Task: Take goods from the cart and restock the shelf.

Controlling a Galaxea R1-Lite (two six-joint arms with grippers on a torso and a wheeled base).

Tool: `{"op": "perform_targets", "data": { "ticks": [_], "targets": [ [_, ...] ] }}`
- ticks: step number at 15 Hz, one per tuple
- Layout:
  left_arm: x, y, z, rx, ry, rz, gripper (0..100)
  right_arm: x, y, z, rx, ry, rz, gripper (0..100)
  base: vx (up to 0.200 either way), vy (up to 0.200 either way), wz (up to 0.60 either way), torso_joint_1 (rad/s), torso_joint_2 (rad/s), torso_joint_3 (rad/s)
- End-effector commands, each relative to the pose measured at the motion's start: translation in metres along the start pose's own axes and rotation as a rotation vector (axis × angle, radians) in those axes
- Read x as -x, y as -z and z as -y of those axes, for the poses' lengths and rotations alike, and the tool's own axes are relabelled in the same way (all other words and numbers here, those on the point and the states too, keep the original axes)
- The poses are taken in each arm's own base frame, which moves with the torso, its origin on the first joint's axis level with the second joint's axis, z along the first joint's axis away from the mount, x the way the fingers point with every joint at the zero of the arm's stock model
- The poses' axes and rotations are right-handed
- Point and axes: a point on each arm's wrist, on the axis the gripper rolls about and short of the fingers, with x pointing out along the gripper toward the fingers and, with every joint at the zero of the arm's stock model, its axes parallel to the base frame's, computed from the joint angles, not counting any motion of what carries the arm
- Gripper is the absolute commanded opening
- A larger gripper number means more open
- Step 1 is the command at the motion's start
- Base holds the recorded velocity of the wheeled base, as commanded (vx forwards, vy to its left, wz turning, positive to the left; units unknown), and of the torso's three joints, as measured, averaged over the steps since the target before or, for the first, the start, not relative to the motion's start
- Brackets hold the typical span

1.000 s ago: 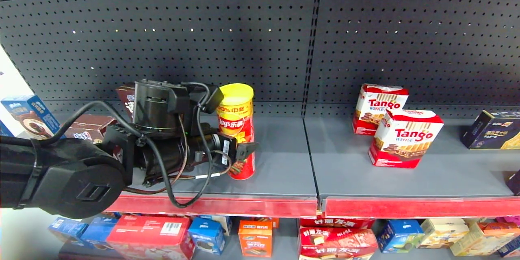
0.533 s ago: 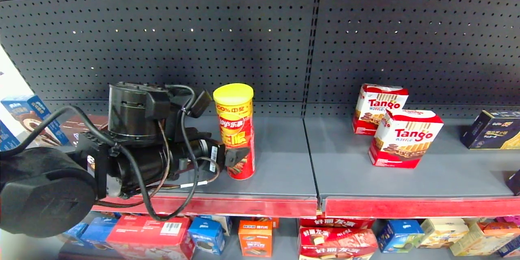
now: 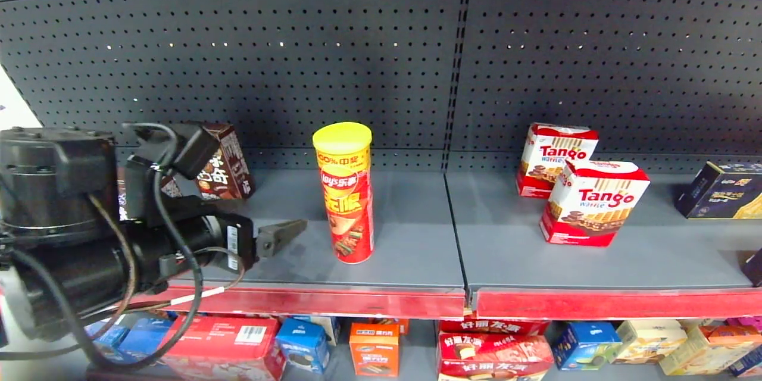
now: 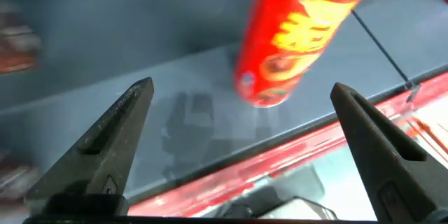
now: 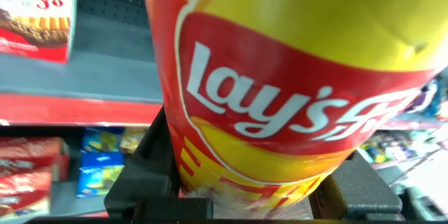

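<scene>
Chips cans at the two pincers

Cylindrical and glossy, the red-and-yellow standing can (image 3: 345, 190) with its flat yellow lid is upright on the smooth grey metal shelf (image 3: 411, 250), left of frame centre. Left pincer (image 3: 293, 228), its dark tapered fingers spread wide and empty, lies just left of the can's lower half, apart from it. Right pincer (image 5: 252, 199) is clamped around a second can (image 5: 280, 77), with blocky black fingers on either side.

Behind all we see a dark pegboard wall (image 3: 357, 59). At right, 2 red-white boxes — the rear box (image 3: 556, 158) near the wall, the front box (image 3: 592, 202) just before it, turned a bit. Far right, a dark box (image 3: 720, 189) w/ gold print. At left, a brown box (image 3: 229, 161) upright by the wall. Lower level — a flat red box (image 3: 223, 339), a small blue box (image 3: 303, 342), an orange box (image 3: 374, 348).
</scene>
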Motion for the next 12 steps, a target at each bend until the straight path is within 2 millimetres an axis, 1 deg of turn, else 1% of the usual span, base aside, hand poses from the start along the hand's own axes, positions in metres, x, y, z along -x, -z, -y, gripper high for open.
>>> {"op": "perform_targets", "data": {
  "ticks": [1, 2, 3, 6, 7, 9, 10, 11, 12],
  "targets": [
    [0.043, -0.007, -0.015, 0.021, -0.077, 0.101, 100, -0.016, -0.016, 0.0, -0.031, 0.02, -0.062, 0, 0.0, 0.0, 0.0, 0.0, 0.0, 0.0],
    [0.048, -0.008, -0.018, 0.023, -0.091, 0.112, 100, -0.019, -0.018, 0.0, -0.037, 0.024, -0.073, 0, 0.0, 0.0, 0.0, 0.0, 0.0, 0.0],
    [0.059, -0.008, -0.023, 0.027, -0.124, 0.14, 100, -0.026, -0.023, 0.001, -0.039, 0.019, -0.091, 0, 0.0, 0.0, 0.0, 0.0, 0.0, 0.0],
    [0.079, -0.009, -0.026, 0.03, -0.159, 0.197, 100, -0.034, -0.025, 0.0, -0.034, 0.005, -0.116, 0, 0.0, 0.0, 0.0, 0.0, 0.0, 0.0],
    [0.085, -0.003, -0.025, 0.033, -0.163, 0.184, 100, -0.039, -0.029, 0.001, -0.036, -0.001, -0.124, 0, 0.0, 0.0, 0.0, 0.0, 0.0, 0.0],
    [0.099, 0.014, -0.022, 0.039, -0.163, 0.124, 100, -0.055, -0.042, 0.003, -0.083, -0.008, -0.152, 0, 0.0, 0.0, 0.0, 0.0, 0.0, 0.0],
    [0.1, 0.016, -0.022, 0.04, -0.163, 0.117, 100, -0.063, -0.047, 0.003, -0.096, -0.013, -0.165, 0, 0.0, 0.0, 0.0, 0.0, 0.0, 0.0],
    [0.099, 0.015, -0.022, 0.038, -0.163, 0.118, 100, -0.072, -0.047, 0.002, -0.116, -0.029, -0.193, 0, 0.0, 0.0, 0.0, 0.0, 0.0, 0.0],
    [0.098, 0.013, -0.024, 0.041, -0.172, 0.119, 100, -0.084, -0.046, -0.002, -0.173, -0.058, -0.233, 0, 0.0, 0.0, 0.0, 0.0, 0.0, 0.0]
  ]
}}
